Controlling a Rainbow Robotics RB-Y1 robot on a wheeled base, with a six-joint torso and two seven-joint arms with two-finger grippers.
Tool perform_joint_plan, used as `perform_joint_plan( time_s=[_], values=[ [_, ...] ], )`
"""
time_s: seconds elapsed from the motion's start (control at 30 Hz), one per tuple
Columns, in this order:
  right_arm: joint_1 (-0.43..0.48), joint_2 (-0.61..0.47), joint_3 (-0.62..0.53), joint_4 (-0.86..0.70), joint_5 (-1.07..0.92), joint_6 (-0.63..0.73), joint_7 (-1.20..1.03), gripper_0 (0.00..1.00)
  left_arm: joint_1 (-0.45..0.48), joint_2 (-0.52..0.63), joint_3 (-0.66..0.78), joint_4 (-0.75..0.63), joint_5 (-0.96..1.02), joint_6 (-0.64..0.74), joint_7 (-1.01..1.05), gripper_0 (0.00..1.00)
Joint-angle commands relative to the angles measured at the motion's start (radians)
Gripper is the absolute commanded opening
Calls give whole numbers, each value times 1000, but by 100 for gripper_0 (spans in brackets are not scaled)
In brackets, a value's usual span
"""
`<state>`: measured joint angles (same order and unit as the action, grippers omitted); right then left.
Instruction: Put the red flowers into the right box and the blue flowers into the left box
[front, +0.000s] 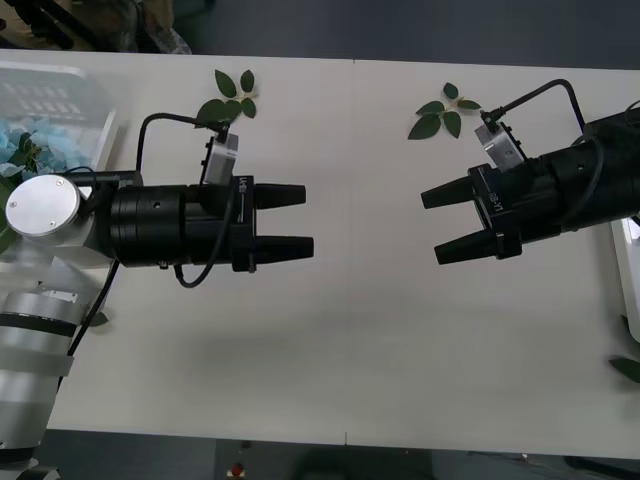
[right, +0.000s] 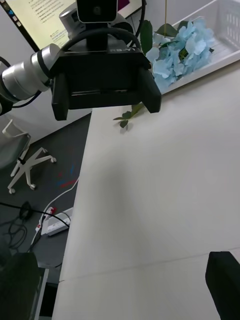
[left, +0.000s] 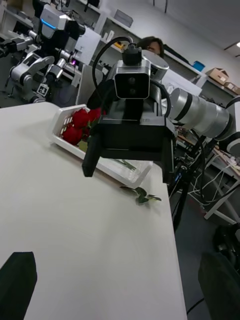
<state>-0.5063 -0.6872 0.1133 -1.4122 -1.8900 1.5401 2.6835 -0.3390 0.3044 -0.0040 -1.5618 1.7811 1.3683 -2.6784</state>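
The left gripper (front: 305, 220) hangs above the bare cream table (front: 350, 340), its black tapered fingers parted and holding nothing; the right gripper (front: 437, 223) faces it across the middle, fingers likewise spread and empty. Two loose sprigs of glossy green leaves (front: 232, 98) lie at the far edge. The right wrist view catches the fluffy pale blue flowers (right: 181, 47) heaped in the left box (right: 225, 20), white plastic with slotted ribbed walls; the left wrist view instead shows the deep red flowers (left: 80, 125) bunched in the right box (left: 120, 172), a white tray at the table's edge.
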Motion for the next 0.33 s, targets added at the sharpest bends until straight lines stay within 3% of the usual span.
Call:
perform_joint_plan(
  time_s=[0.03, 0.33],
  values=[
    [-14, 17, -4, -25, 3, -6, 22, 97, -11, 18, 18, -41, 12, 5, -27, 94],
    [-14, 17, -4, -25, 3, -6, 22, 98, -11, 18, 18, -41, 12, 5, -27, 94]
  ],
)
